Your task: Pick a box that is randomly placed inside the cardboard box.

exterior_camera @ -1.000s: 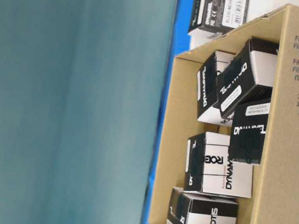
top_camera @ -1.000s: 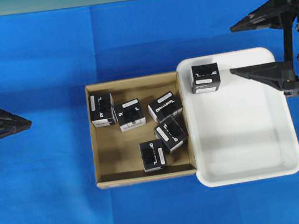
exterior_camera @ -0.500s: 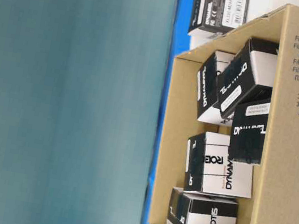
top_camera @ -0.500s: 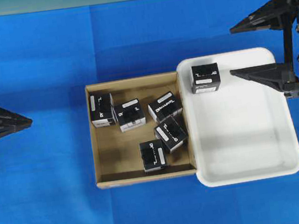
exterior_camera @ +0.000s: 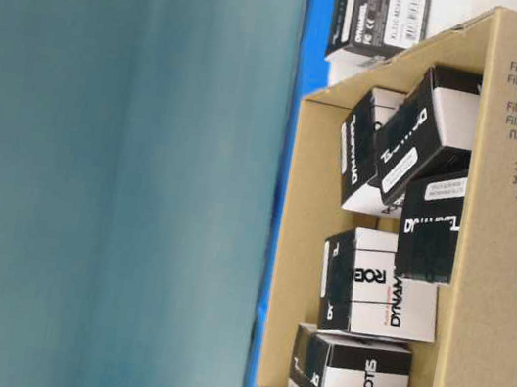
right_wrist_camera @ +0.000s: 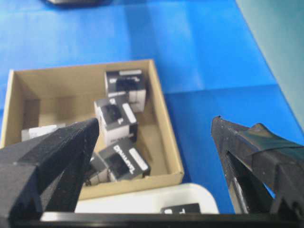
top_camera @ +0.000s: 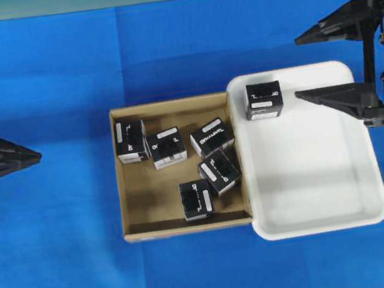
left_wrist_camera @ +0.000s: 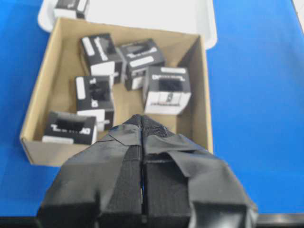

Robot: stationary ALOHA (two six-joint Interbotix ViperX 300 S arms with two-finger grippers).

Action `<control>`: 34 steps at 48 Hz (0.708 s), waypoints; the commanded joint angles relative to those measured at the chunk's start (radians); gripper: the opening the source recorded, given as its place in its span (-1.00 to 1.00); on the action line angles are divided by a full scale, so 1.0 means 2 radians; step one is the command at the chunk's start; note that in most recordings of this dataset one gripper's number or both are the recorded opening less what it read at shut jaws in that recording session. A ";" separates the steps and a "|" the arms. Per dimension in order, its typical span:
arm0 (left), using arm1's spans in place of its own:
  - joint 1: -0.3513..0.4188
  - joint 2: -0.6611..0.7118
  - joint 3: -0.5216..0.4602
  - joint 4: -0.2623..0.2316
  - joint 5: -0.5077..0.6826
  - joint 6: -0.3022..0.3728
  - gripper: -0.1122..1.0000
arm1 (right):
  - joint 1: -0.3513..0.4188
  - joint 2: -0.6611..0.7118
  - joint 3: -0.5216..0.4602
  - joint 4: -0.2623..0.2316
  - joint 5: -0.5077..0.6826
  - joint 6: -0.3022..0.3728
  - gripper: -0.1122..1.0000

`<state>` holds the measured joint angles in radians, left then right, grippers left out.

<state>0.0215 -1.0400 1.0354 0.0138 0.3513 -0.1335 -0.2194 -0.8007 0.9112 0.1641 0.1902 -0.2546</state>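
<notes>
Overhead view: the cardboard box (top_camera: 179,166) sits mid-table on the blue cloth (top_camera: 67,276), touching the left edge of the white tray (top_camera: 328,196). 5 black cartons lie inside it: 3 along the far wall, 2 nearer the right wall. Another carton (top_camera: 264,99) stands in the tray's far-left corner. The right gripper (top_camera: 337,59) hangs spread wide over the tray's far-right edge, holding nothing; the left gripper (top_camera: 33,158) waits well off to the left.

Table-level view: the cartons (exterior_camera: 381,294) rest jumbled, some tilted against each other.

Left wrist view: the left gripper's fingers (left_wrist_camera: 124,156) are pressed together, empty, aimed at the box's near wall.

Right wrist view: the right gripper's fingers (right_wrist_camera: 52,147) stand far apart, framing the box.

By my reading, 1 pick is finished and the next has not begun. The right arm must reach across, choose a free-standing carton (top_camera: 212,137), and align its jaws with that carton's flat sides.
</notes>
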 commanded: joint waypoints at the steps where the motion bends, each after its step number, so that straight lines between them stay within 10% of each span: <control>1: 0.002 0.002 -0.007 0.002 -0.005 0.000 -0.93 | 0.002 0.001 -0.004 0.002 -0.007 0.002 0.97; 34: 0.002 0.001 -0.005 0.002 -0.005 -0.001 -0.93 | 0.005 0.005 -0.004 0.002 -0.008 0.002 0.97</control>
<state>0.0215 -1.0416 1.0354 0.0138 0.3497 -0.1335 -0.2117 -0.7961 0.9112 0.1641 0.1871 -0.2531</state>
